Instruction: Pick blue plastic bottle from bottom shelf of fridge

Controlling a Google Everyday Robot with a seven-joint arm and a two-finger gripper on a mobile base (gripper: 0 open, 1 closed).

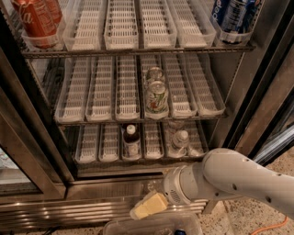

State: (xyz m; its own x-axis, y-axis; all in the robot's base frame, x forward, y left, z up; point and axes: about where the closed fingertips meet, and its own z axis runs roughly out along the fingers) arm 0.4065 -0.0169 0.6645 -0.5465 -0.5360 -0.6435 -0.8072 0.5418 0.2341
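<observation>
Well above claw point(148, 206): blue plastic bottle point(131, 140) (bottom shelf point(88, 145)).

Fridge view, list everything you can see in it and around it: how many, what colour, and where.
fridge: one, stainless steel frame, fills the picture
white slotted trays: many, white, on all three racks
red cans: two, top rack, far left
blue cans: seemingly two, top rack, far right
green and white cans: two, middle rack, one behind the other
blue plastic bottle: one, white cap, dark shoulders, bottom shelf, middle lane
clear water bottle: one, colourless, bottom shelf, right of it, apart
clear container: one, bottom edge
orange cable: one, floor, bottom right
arm: one, white, lower right
gripper: one, tan, before the fridge's base, below the bottle
</observation>
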